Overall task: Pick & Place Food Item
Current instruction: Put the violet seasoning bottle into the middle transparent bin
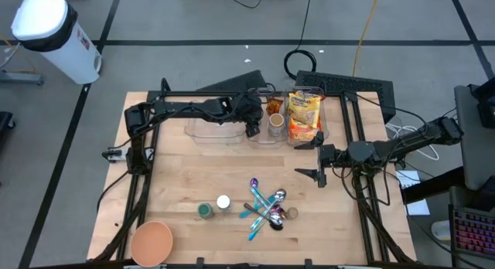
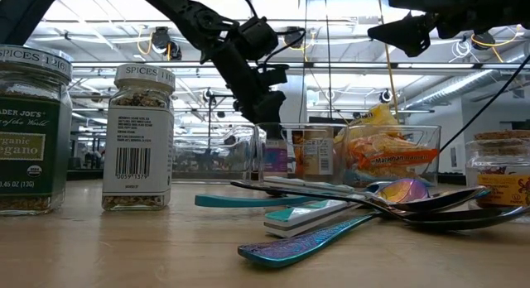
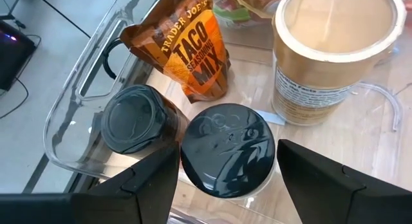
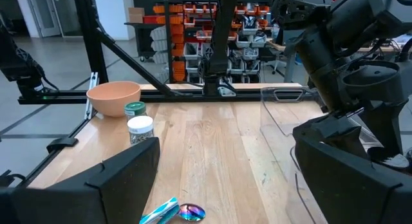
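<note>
My left gripper (image 3: 226, 176) is open over a clear bin (image 3: 84, 102) at the table's far middle, pointing down. Its two fingers stand on either side of a black-lidded jar (image 3: 228, 150) that stands upright in the bin. I cannot tell whether they touch it. Beside this jar are a second black-lidded jar (image 3: 135, 118), a brown taco seasoning packet (image 3: 193, 47) and a tan cup with a cream lid (image 3: 335, 50). In the high view the left gripper (image 1: 253, 128) hides the jar. My right gripper (image 1: 311, 159) is open and empty, raised over the table right of centre.
Yellow and orange snack bags (image 1: 304, 114) fill a separate clear bin to the right, and another clear bin (image 1: 213, 128) lies to the left. Nearer are several coloured spoons (image 1: 267, 207), two spice jars (image 1: 205, 211) (image 1: 223, 202), a small jar (image 1: 291, 213) and a pink bowl (image 1: 151, 242).
</note>
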Action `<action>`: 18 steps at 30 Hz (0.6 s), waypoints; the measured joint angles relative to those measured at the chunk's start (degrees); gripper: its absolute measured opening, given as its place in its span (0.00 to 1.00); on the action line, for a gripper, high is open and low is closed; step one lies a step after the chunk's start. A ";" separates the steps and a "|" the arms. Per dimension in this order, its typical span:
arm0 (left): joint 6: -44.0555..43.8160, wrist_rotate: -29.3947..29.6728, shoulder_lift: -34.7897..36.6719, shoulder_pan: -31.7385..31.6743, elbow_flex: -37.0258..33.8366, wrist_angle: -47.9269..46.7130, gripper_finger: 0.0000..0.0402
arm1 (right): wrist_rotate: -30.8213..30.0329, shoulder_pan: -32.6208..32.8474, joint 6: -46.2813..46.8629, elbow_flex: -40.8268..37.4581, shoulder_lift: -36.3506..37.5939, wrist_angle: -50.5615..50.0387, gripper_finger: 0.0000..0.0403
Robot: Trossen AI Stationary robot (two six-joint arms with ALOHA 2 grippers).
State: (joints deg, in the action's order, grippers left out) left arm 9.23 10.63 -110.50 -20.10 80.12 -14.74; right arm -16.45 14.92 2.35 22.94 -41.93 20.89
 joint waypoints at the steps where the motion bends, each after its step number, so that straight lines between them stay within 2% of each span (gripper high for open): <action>1: 0.00 0.00 0.00 0.00 0.00 0.02 0.67 | 0.00 0.00 0.00 0.00 0.00 0.00 0.89; 18: 1.14 0.07 0.13 0.00 -0.02 -1.49 0.67 | 0.02 0.00 0.66 -0.02 0.00 -0.25 0.89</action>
State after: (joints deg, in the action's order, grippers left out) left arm 10.38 10.70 -110.37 -20.10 80.09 -16.23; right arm -16.43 14.92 3.01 22.92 -41.93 20.64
